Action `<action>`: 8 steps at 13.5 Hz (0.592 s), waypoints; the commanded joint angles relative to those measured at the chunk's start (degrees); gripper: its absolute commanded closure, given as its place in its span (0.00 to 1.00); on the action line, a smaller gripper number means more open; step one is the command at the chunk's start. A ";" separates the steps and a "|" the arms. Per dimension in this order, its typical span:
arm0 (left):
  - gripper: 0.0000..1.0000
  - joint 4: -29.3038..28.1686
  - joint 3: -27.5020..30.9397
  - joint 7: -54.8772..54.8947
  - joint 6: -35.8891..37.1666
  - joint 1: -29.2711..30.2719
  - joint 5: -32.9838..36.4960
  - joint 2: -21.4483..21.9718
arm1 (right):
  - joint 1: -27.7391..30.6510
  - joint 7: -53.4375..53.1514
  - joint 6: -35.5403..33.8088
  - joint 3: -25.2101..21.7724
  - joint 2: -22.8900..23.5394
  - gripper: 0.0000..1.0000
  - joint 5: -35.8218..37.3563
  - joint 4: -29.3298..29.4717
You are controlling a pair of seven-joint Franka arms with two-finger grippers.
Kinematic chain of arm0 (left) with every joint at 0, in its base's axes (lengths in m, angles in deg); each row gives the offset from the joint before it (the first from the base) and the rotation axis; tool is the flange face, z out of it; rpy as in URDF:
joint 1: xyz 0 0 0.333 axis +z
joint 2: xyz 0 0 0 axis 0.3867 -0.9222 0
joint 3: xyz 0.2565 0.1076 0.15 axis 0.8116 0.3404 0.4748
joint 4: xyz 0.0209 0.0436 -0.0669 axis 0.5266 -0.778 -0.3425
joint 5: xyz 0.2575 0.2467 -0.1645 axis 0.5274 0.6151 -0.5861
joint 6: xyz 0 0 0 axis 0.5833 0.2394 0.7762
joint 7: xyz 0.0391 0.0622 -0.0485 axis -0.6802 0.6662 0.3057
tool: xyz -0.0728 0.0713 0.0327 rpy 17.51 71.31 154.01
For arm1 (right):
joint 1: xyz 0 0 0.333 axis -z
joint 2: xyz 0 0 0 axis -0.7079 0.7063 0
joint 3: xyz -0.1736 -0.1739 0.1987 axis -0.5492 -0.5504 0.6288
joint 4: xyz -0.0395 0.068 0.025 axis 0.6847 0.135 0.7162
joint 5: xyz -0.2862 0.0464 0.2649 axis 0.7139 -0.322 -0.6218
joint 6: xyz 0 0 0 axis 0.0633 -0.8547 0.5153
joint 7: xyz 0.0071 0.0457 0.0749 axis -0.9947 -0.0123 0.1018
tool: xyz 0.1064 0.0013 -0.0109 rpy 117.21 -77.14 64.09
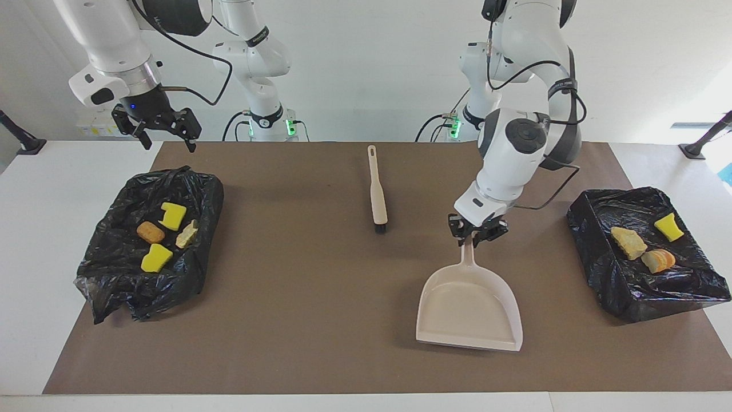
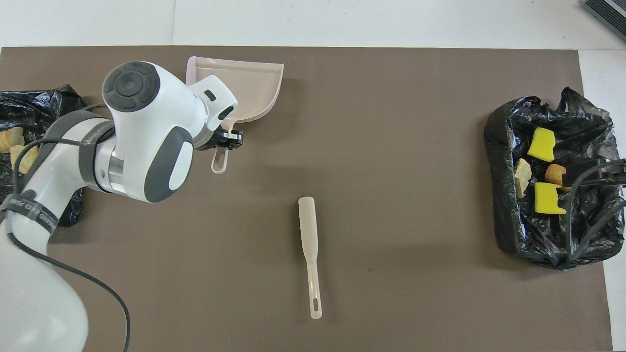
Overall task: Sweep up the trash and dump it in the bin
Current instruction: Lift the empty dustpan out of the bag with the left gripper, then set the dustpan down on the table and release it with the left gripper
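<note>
While the left pincer [image 1: 473, 236] pinches the handle of the beige dustpan [image 1: 469, 312], the pan is held in the air above the brown mat [image 1: 320, 297], mouth turned away from the robots.

Right pincer [image 1: 162, 136]: fingers spread, holding nothing, raised over the mat's corner at the right arm's end of the bench [image 1: 34, 229], just above the black bin bag [image 1: 146, 252] there.

That bag: two yellow sponge wedges [image 1: 172, 216] [image 1: 155, 258], a brown nugget [image 1: 150, 232] and a pale foam lump [image 1: 187, 234], lying close together.

Second black bin bag [image 1: 646, 269], at the left arm's end: one yellow wedge [image 1: 669, 226], one pale yellowish lump [image 1: 628, 242] and one orange-beige lump [image 1: 658, 260].

Beige brush [image 1: 376, 191]: flat on the mat at mid-bench, handle toward the robots, dark bristles at the end away from them, apart from both pincers and nearer to the robots than the dustpan.
</note>
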 commanded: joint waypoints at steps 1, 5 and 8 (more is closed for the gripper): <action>1.00 -0.32 1.19 -3.49 -2.83 -4.88 -1.51 -0.51 | 0.33 0.99 -1.47 0.14 0.13 0.00 -3.02 0.80; 1.00 -0.32 1.10 -16.05 -8.71 -10.08 -1.60 -2.18 | 0.33 1.07 -1.47 0.06 0.13 0.00 -2.95 0.72; 1.00 0.38 1.19 -19.83 -9.07 -13.24 -1.42 -5.59 | 0.33 1.25 -1.39 -0.03 0.13 0.00 -2.95 0.72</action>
